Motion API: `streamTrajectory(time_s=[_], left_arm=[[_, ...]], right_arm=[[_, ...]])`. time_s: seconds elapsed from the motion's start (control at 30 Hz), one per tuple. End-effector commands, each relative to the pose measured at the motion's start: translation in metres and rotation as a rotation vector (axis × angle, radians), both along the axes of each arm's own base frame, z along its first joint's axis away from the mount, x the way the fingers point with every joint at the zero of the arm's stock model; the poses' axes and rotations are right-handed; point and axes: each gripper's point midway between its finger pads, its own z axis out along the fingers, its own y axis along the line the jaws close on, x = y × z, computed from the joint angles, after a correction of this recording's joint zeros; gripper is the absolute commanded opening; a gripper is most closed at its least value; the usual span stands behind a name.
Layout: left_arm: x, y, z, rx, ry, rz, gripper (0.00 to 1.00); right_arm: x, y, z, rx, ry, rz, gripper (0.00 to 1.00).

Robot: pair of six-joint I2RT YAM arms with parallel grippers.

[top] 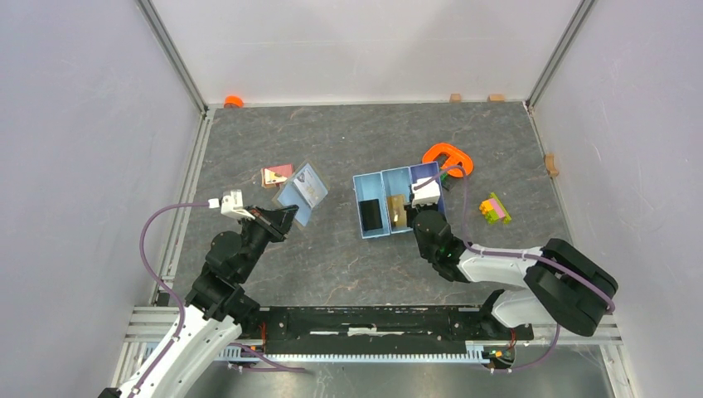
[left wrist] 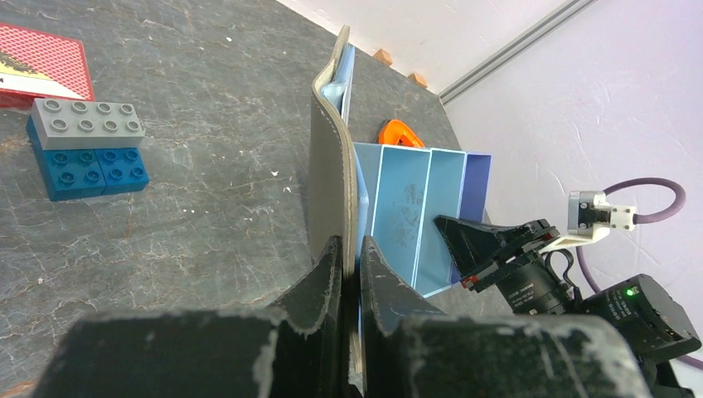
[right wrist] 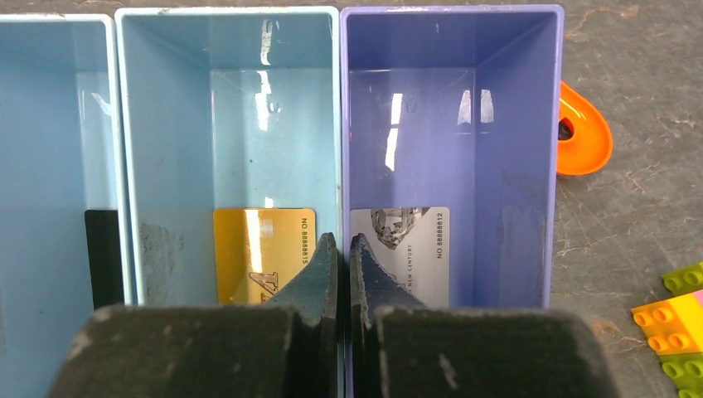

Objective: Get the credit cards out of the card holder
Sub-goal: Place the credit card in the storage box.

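Left hand [left wrist: 350,249] clamps card holder [left wrist: 332,166]; right hand [right wrist: 344,245] pinched together; tray [right wrist: 448,10]: gold card [right wrist: 257,249] middle bin, silver card [right wrist: 414,249] purple bin.

credit cards [right wrist: 257,249] [right wrist: 410,240] in tray 3 | card holder [top: 300,197] 1 | tray [right wrist: 452,108] 1

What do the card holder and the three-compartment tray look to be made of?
Card holder: probably soft leather or faux leather, matte grey-taupe; it curves where the left gripper pinches it. Three-compartment tray: hard glossy plastic; its walls mirror the lights.
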Motion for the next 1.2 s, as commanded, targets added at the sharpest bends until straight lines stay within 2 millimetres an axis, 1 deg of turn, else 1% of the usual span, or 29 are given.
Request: streamTrajectory(time_s=[0.0, 0.07, 0.17, 0.23, 0.3, 0.33, 0.43, 0.5, 0.53, 0.6, 0.67, 0.77, 0.87, 1.07, 1.17], left_arm=[[0.004, 0.005, 0.016, 0.007, -0.062, 0.026, 0.02], [0.003, 0.005, 0.017, 0.005, -0.065, 0.026, 0.02], [0.004, 0.005, 0.017, 0.005, -0.063, 0.023, 0.02], [0.004, 0.004, 0.016, 0.006, -0.061, 0.022, 0.02], [0.004, 0.005, 0.016, 0.007, -0.062, 0.025, 0.02], [0.004, 0.005, 0.016, 0.008, -0.061, 0.024, 0.02], [0.004, 0.005, 0.016, 0.006, -0.063, 0.028, 0.02], [0.004, 0.005, 0.016, 0.006, -0.063, 0.028, 0.02], [0.004, 0.006, 0.016, 0.008, -0.063, 0.030, 0.02], [0.004, 0.006, 0.016, 0.009, -0.063, 0.029, 0.02], [0.004, 0.006, 0.016, 0.010, -0.063, 0.032, 0.02], [0.003, 0.008, 0.017, 0.007, -0.068, 0.036, 0.02], [0.003, 0.008, 0.018, 0.004, -0.070, 0.037, 0.02], [0.001, 0.008, 0.019, -0.001, -0.074, 0.034, 0.02], [0.001, 0.007, 0.019, -0.002, -0.075, 0.031, 0.02]], right_arm=[[0.013, 0.011, 0.044, 0.207, -0.101, -0.057, 0.00], [0.009, 0.011, 0.036, 0.228, -0.098, -0.044, 0.00], [0.014, 0.018, 0.023, 0.207, -0.029, -0.060, 0.00], [0.017, 0.022, 0.017, 0.189, 0.014, -0.067, 0.00], [0.022, 0.029, 0.019, 0.190, 0.065, -0.092, 0.00], [0.025, 0.034, 0.021, 0.190, 0.083, -0.093, 0.00], [0.030, 0.046, 0.017, 0.157, 0.170, -0.100, 0.00], [0.035, 0.058, 0.020, 0.140, 0.212, -0.083, 0.00], [0.036, 0.063, 0.016, 0.126, 0.244, -0.080, 0.00], [0.041, 0.078, 0.016, 0.120, 0.295, -0.054, 0.00], [0.043, 0.088, 0.008, 0.111, 0.353, -0.045, 0.01], [0.049, 0.106, 0.003, 0.112, 0.402, -0.010, 0.01], [0.059, 0.118, -0.003, 0.098, 0.436, 0.004, 0.01], [0.078, 0.125, -0.021, 0.085, 0.509, 0.007, 0.02], [0.087, 0.124, -0.029, 0.104, 0.531, 0.009, 0.04]])
